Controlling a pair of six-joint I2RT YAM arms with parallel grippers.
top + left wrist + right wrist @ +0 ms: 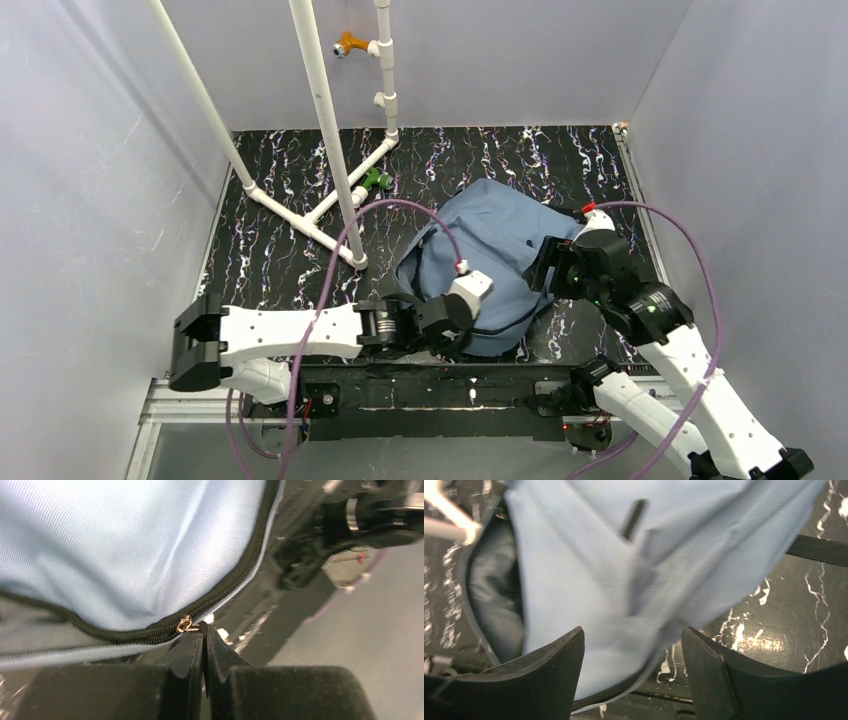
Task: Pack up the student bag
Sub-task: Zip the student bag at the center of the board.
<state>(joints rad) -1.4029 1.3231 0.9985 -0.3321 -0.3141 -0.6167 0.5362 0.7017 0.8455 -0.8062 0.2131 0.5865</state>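
Observation:
The student bag [500, 240], dusty-blue fabric with black zipper trim, lies on the black marbled table [290, 260] between the arms. My left gripper [205, 630] is shut at the bag's near edge, its tips pinching the black tab of the brass zipper pull [185, 625] on the black zipper [240, 575]. In the top view it sits at the bag's front left [455, 335]. My right gripper [631, 645] is open, its fingers [554, 670] astride the bag's blue fabric [614, 580] at its right edge, holding nothing. In the top view it sits at the bag's right side [550, 268].
A white pipe frame [330, 130] stands on the table's back left, with a small green object [375, 180] at its foot. A black strap [819, 550] lies on the table right of the bag. Grey walls enclose the table.

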